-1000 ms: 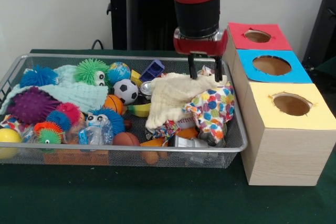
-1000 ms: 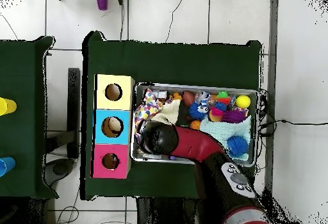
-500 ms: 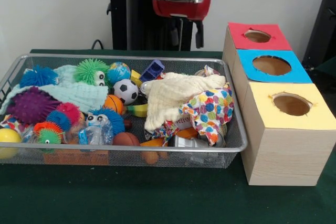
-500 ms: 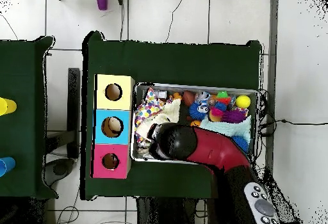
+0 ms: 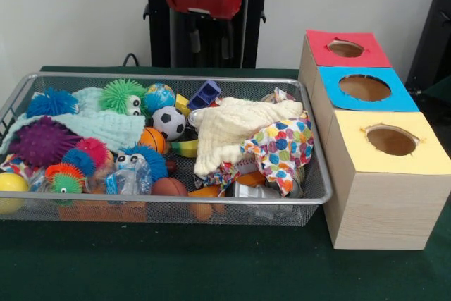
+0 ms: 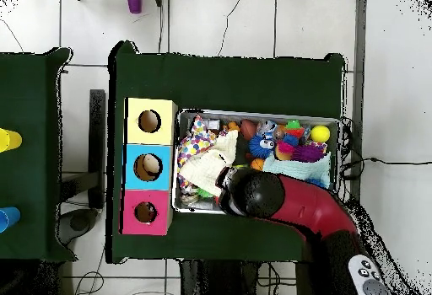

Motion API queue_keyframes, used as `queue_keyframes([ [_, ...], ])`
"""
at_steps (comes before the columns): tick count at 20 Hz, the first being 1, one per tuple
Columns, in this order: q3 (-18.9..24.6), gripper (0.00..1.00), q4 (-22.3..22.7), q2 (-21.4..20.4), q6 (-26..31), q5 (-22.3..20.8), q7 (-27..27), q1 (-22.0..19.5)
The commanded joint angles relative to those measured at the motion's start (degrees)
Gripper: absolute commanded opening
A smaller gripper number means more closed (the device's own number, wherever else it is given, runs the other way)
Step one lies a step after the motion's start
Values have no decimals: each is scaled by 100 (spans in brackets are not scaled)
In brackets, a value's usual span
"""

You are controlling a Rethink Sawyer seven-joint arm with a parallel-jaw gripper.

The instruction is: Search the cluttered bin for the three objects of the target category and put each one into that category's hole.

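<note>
End effector has risen and swung off the cream cloth toward mid-bin; we see it open, empty. Targets remain in the clutter; none delivered.

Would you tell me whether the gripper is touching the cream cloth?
No, the gripper hangs well above the cream cloth.

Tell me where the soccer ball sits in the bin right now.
In the front view the soccer ball lies near the bin's middle, below the globe ball, above the small basketball, left of the cream cloth.
</note>
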Motion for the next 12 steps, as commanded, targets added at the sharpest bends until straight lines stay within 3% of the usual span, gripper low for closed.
queue_keyframes([
  [1, 18, 100, -272, 293, 242, -794, -669, -459],
  [12, 39, 100, -1713, 1170, 810, -1405, -604, -647],
])
